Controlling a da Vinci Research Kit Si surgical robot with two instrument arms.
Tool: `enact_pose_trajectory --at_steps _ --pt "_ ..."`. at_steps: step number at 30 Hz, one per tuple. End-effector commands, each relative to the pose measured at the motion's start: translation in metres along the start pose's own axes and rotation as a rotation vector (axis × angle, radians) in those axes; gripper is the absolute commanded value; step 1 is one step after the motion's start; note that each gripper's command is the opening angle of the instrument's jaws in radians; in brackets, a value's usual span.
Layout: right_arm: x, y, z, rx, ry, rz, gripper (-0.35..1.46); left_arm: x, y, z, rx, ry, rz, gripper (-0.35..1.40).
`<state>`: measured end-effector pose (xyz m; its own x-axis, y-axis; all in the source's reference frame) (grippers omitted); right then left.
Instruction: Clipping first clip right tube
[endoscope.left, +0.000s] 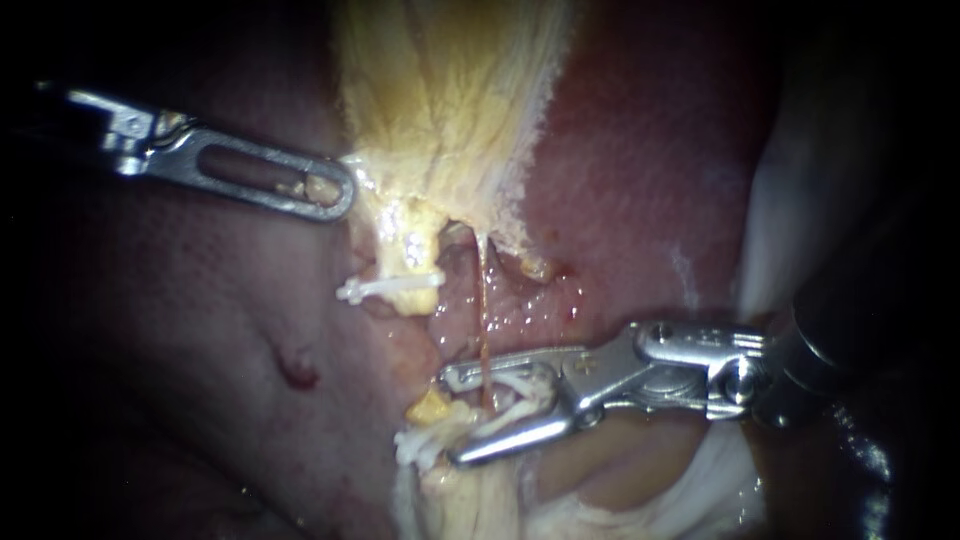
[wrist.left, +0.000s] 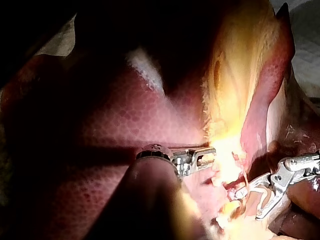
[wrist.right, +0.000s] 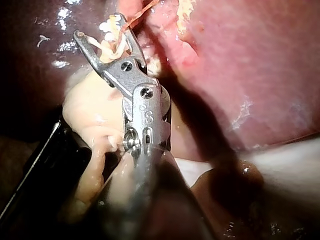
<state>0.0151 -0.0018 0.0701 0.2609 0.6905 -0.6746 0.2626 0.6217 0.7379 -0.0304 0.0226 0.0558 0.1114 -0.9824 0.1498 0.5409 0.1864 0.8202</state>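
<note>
My right instrument (endoscope.left: 452, 418) comes in from the right, its jaws standing wide apart around a thin reddish tube (endoscope.left: 483, 300) that runs down from the gallbladder (endoscope.left: 440, 110). A white clip (endoscope.left: 522, 386) sits between the jaws, touching both; the right wrist view shows this clip (wrist.right: 111, 44) astride the tube (wrist.right: 142, 12). My left instrument (endoscope.left: 345, 190) lies flat at the upper left with slotted jaws closed on the gallbladder's pale edge. A second white clip (endoscope.left: 392, 288) crosses the thicker yellow tube to the left. In the left wrist view my left instrument (wrist.left: 212, 156) meets the bright yellow tissue.
Dark red liver (endoscope.left: 200, 330) surrounds the site, with a small bloody nick (endoscope.left: 297, 375). Another white clip (endoscope.left: 420, 446) and yellow fat (endoscope.left: 430, 408) lie just beyond the right instrument's jaw tips. Pale tissue (endoscope.left: 780, 200) rises on the right.
</note>
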Motion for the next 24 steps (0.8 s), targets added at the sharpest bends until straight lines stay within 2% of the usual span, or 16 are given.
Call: enact_pose_trajectory --at_steps 1,11,14,15,17,24 --pt "-0.0001 0.0000 -0.0001 0.000 -0.002 0.000 0.44 0.0000 0.0000 0.0000 0.000 0.000 0.000 -0.35" --pt "-0.0006 0.0002 -0.0009 0.003 -0.004 0.075 0.15 0.0000 0.0000 0.0000 0.000 0.000 0.000 -0.35" --pt "-0.0008 0.0003 -0.0012 0.004 -0.005 0.087 -0.05 0.0000 0.0000 0.0000 0.000 0.000 0.000 -0.35" --pt "-0.0008 0.0002 -0.0013 0.005 -0.005 0.087 -0.21 0.0000 0.0000 0.0000 0.000 0.000 0.000 -0.35" --pt "-0.0009 0.0002 -0.0015 0.006 -0.006 0.087 -0.35 0.0000 0.0000 0.0000 0.000 0.000 0.000 -0.35" --pt "-0.0013 -0.0001 -0.0015 0.008 -0.009 0.143 -0.35 0.0000 0.0001 0.0000 -0.002 -0.002 0.000 -0.35"
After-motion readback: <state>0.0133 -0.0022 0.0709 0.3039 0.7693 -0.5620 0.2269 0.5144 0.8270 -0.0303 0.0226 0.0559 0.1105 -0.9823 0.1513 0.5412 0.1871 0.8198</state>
